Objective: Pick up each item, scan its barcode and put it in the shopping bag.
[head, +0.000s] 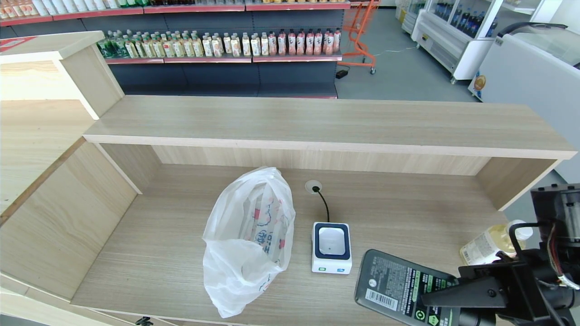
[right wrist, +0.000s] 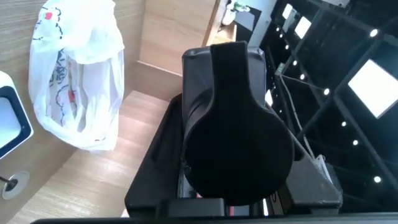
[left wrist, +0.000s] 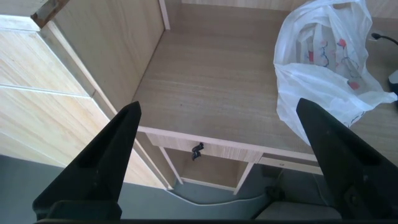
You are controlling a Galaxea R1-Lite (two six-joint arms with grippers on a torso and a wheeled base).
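My right gripper (head: 426, 299) is shut on a dark grey pump bottle (head: 395, 283) with a green-and-white label and a barcode facing up. It holds the bottle low over the counter's front right, just right of the white-and-blue scanner (head: 331, 247). The white plastic shopping bag (head: 248, 235) stands left of the scanner with its mouth up and printed items inside. In the right wrist view the bottle is between the fingers, and the bag (right wrist: 78, 81) is beyond it. My left gripper (left wrist: 219, 107) is open and holds nothing, off the counter's front left edge, near the bag (left wrist: 326, 56).
A bottle of yellow liquid (head: 494, 242) stands at the counter's right end, behind my right arm. A raised shelf (head: 326, 122) runs along the back, and side walls (head: 68, 217) close in the counter. The scanner's cable (head: 324, 203) runs to a hole behind it.
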